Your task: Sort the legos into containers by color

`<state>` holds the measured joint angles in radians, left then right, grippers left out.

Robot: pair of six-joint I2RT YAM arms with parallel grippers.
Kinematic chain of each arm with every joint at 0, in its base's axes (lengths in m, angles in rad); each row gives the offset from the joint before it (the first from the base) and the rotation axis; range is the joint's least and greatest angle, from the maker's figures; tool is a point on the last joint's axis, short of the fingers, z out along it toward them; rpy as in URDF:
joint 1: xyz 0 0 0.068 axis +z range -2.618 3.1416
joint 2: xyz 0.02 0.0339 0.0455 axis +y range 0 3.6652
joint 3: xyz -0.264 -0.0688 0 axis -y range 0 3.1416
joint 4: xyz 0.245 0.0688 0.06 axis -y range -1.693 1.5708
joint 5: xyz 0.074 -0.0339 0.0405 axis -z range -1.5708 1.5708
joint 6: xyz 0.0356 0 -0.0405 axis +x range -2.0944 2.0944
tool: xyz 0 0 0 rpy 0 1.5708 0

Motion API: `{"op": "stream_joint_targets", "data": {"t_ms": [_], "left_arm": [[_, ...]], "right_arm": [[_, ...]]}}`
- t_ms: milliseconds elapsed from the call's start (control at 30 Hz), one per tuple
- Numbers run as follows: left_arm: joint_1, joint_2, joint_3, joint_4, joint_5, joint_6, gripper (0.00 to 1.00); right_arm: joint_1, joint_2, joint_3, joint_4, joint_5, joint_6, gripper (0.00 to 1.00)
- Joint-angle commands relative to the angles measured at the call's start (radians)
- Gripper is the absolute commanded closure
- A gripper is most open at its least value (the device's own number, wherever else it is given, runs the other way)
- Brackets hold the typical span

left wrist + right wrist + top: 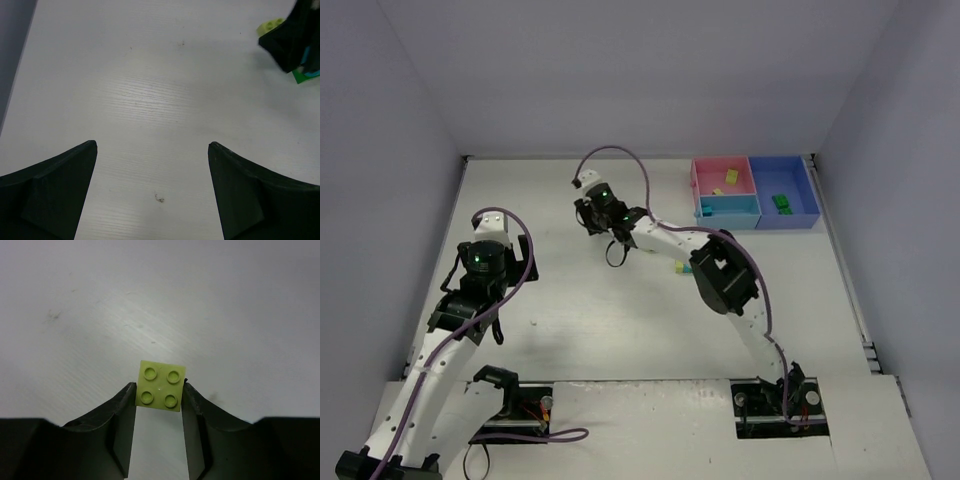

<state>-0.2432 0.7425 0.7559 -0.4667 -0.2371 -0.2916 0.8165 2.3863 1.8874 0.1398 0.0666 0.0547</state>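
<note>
right claw (158,388) pinching yellow-green lego (160,385), left claw (151,144) spread wide over table (150,75)

Bright overhead light leaves soft glare on the table (125,315), shadows faint.

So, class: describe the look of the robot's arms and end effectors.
The left arm and right arm have white links, black joint housings and small green lights. A purple cable loops along each. The left end effector and right end effector each have two black, wedge-shaped fingers.
</note>
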Motion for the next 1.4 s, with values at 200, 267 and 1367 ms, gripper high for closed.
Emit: {"op": "stream_joint_targets", "data": {"t_ms": [200, 267, 1367], "left_arm": [[-0.005, 0.015, 0.029, 0.040, -0.004, 0.008, 0.15], [-0.005, 0.020, 0.030, 0.042, 0.008, 0.008, 0.15], [-0.091, 0.385, 0.241, 0.221, 0.303, 0.005, 0.15]], "right_arm": [[-0.408, -0.407, -0.223, 0.101, 0.058, -0.030, 0.96], [-0.468, -0.426, -0.264, 0.096, 0.030, -0.016, 0.94], [-0.610, -0.735, -0.525, 0.058, -0.166, 0.145, 0.23]]}}
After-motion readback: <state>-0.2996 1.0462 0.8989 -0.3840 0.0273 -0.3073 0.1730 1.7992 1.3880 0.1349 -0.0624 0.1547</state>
